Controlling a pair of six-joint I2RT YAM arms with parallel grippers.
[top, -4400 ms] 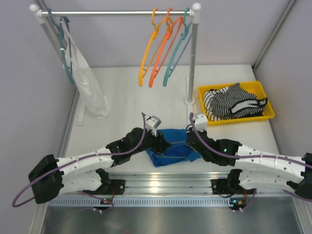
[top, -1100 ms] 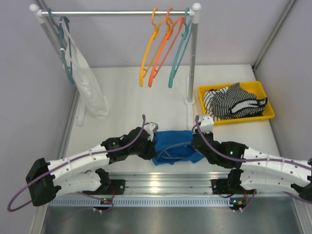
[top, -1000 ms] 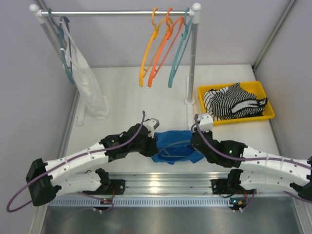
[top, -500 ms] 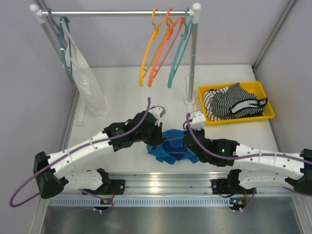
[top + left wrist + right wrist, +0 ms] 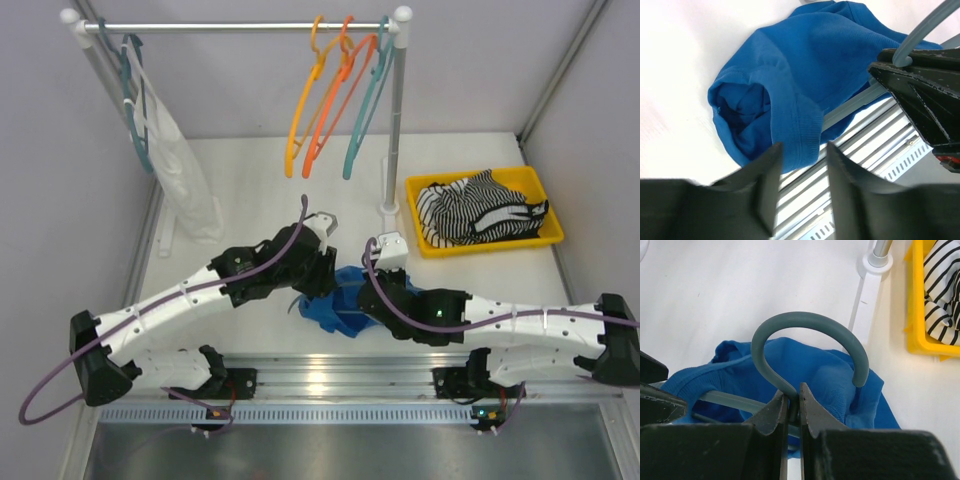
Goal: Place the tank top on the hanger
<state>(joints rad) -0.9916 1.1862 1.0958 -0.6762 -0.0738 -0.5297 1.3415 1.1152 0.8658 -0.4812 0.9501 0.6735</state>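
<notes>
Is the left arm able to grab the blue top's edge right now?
Probably yes. The left gripper hangs open right over the tank top's ribbed edge, nothing between them. The right gripper pinches the hanger off to one side.

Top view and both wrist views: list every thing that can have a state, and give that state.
hanger: held by its hook, partly covered.
right end effector: shut on hanger.
left end effector: open, empty.
tank top: bunched on table, lying over part of hanger.
striped garment: crumpled in tray.
white garment: hanging on rail.
</notes>
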